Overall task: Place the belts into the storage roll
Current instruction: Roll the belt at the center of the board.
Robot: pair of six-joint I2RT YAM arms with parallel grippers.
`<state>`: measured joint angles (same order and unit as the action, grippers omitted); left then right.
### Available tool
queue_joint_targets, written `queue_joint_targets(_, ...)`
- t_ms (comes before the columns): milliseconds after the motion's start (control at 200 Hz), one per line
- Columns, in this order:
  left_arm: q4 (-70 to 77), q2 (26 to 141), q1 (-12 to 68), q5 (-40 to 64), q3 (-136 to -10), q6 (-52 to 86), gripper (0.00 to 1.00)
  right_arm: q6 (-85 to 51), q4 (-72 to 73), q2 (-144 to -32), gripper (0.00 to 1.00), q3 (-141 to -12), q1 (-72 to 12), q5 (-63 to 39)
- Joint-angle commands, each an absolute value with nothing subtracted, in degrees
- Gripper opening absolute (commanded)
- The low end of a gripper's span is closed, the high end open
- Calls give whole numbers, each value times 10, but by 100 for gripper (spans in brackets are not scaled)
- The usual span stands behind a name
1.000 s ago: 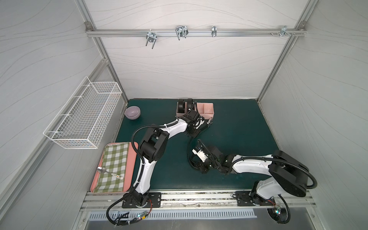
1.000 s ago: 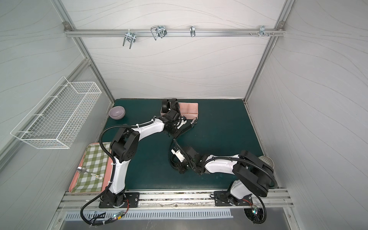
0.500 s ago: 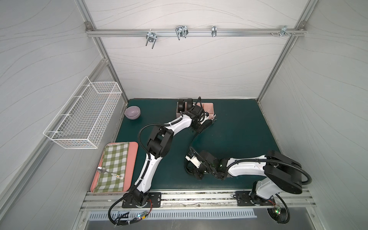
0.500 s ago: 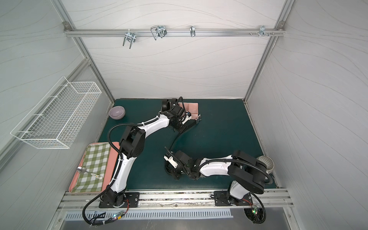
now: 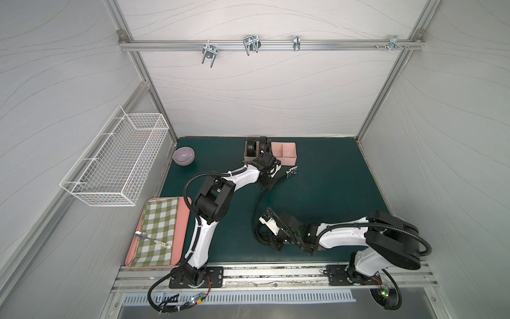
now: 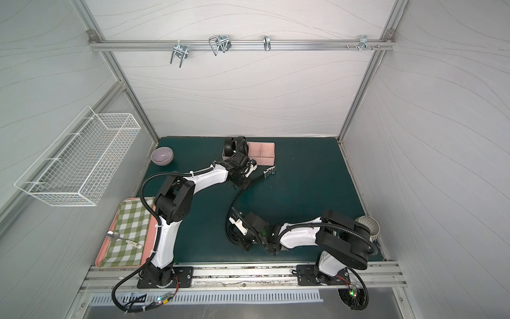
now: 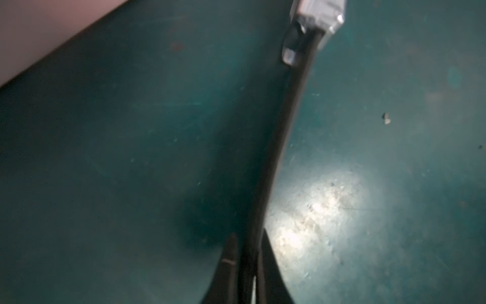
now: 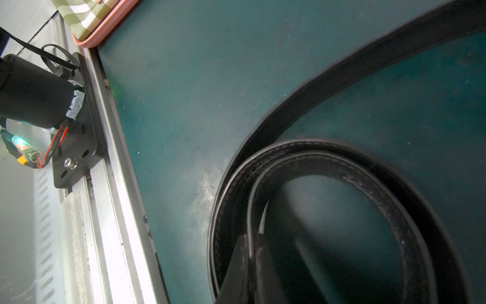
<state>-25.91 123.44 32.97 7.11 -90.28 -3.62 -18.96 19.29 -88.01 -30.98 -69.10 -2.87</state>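
Observation:
The pale-pink storage roll (image 5: 287, 152) (image 6: 262, 152) lies at the back of the green mat, with two coiled belts (image 5: 255, 147) (image 6: 233, 146) standing in its left compartments. A third belt (image 5: 257, 203) (image 6: 238, 197) lies on the mat, its metal buckle (image 5: 292, 171) (image 6: 270, 171) (image 7: 318, 15) just in front of the storage roll. My left gripper (image 5: 269, 184) (image 7: 248, 234) is shut on the strap close behind the buckle. From there the strap curves toward the front into a loose coil (image 8: 342, 168). My right gripper (image 5: 263, 234) (image 8: 251, 238) is shut on one layer of that coil.
A purple bowl (image 5: 183, 156) sits at the back left and a white wire basket (image 5: 118, 160) hangs on the left wall. A flat pink tray with a checked cloth (image 5: 160, 229) and a spoon (image 5: 143, 236) lies front left. A ribbed cup (image 6: 368, 225) stands right.
My right gripper has dragged the coil left and toward the front. My left gripper swung toward the storage roll, then drew back a little, and the buckle shifted slightly right.

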Motion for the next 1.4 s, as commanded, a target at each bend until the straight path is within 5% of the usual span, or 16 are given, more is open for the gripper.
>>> queue_joint_targets(0,-212,1197,322,54,-894,-12,14,-203,141,-897,0,-287,-698,-11)
queue_joint_targets(245,-188,1039,302,-2,-791,56,66,-209,140,-890,0,-283,-698,-8)
queue_joint_targets(390,-244,931,267,-36,-693,171,71,-206,138,-884,0,-283,-697,-5)
queue_joint_targets(635,-250,740,254,-9,-429,332,64,-200,139,-872,0,-279,-698,-4)
queue_joint_targets(840,-98,598,260,188,-254,400,59,-197,131,-861,0,-273,-697,2)
queue_joint_targets(935,-67,556,290,200,-225,423,62,-199,135,-867,0,-272,-697,1)
queue_joint_targets(1060,-39,570,323,204,-227,436,64,-203,144,-874,0,-272,-696,-4)
queue_joint_targets(1395,101,713,348,266,-224,467,42,-205,149,-884,0,-276,-696,-8)
